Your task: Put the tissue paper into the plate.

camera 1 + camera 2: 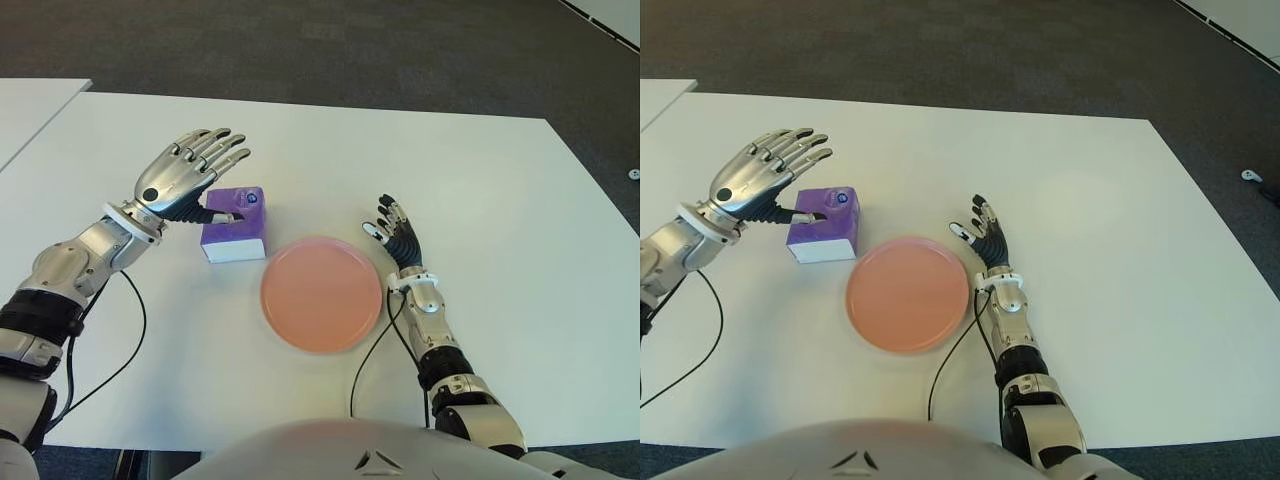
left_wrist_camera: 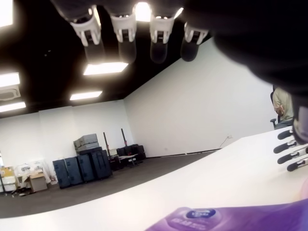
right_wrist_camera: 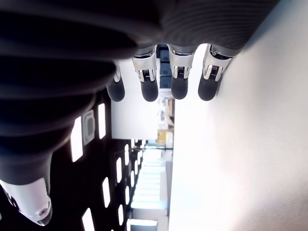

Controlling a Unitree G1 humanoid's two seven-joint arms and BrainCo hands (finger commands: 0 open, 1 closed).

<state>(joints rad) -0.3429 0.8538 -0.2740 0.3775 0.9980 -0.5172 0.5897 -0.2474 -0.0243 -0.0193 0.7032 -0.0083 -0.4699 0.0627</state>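
A purple tissue pack (image 1: pixel 236 222) with a white front edge lies on the white table (image 1: pixel 480 190), just left of a round pink plate (image 1: pixel 320 294). My left hand (image 1: pixel 190 170) hovers over the pack's left side, fingers spread wide above it and the thumb tip held above its top. It holds nothing. The left wrist view shows the pack (image 2: pixel 226 219) below the extended fingers (image 2: pixel 126 33). My right hand (image 1: pixel 395 232) shows just right of the plate, fingers straight and holding nothing.
A black cable (image 1: pixel 370 350) runs from my right wrist toward the table's near edge. Another cable (image 1: pixel 120 330) loops below my left forearm. A second white table (image 1: pixel 30 110) stands at the far left. Dark carpet lies beyond.
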